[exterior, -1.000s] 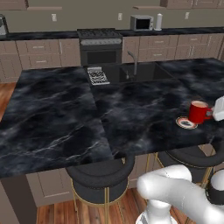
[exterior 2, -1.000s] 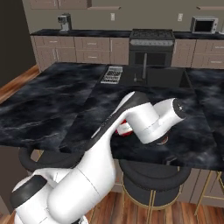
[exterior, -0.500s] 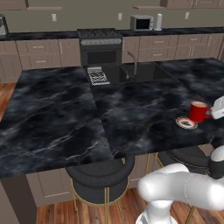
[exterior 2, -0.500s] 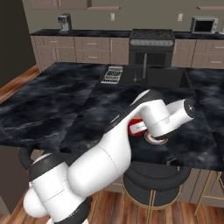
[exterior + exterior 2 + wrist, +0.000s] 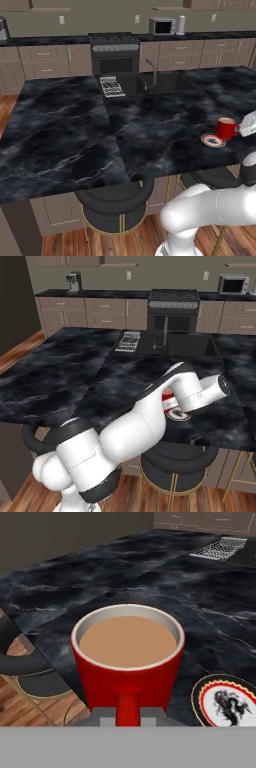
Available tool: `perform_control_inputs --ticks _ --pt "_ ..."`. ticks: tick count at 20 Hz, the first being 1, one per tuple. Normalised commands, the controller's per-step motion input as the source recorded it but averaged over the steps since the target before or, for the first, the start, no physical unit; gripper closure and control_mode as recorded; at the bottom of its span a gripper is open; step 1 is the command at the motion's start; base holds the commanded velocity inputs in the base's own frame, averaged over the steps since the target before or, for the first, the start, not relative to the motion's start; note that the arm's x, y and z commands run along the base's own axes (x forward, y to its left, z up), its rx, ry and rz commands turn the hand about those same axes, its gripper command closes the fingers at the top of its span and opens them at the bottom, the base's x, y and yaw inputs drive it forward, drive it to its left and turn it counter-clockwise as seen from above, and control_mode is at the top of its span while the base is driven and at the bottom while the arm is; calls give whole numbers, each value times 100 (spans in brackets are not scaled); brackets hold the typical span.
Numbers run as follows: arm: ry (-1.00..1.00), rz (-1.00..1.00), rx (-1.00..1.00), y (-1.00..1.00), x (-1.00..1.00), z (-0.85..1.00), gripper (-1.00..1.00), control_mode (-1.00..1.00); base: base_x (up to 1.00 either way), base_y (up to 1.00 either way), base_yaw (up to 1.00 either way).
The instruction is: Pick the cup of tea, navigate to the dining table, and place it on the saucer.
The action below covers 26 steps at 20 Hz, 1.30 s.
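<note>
The cup of tea [image 5: 127,657], held by its handle, hangs beside the saucer [image 5: 225,702].

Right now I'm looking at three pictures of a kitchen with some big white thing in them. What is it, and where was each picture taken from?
The white thing is a robot arm on a base that can drive. Two pictures come from cameras on that base, behind the arm to its left and right, looking over a dining table with a black marble top. The third comes from a camera on the arm's hand.

The hand's gripper is shut on the handle of a red cup of tea, seen up close in the hand view and from farther off in the left base view. A small round saucer lies on the table beside the cup; the cup is not on it yet. Black stools stand under the table's edge.
</note>
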Motion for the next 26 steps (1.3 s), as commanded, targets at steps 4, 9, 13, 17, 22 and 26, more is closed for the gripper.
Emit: perform_control_inputs --ticks 4,9,13,17,22,26 --pt "0 0 0 -11 58 -30 100 -100 0 0 0" --pt "0 0 0 -29 39 -39 100 -100 0 0 0" --pt "0 0 0 -26 30 -33 100 -100 0 0 0" --pt "0 0 0 -16 26 -23 100 -100 0 0 0" --pt "0 0 0 -14 5 -19 100 -100 0 0 0" --pt "-1 0 0 -2 0 -27 100 -100 0 0 0"
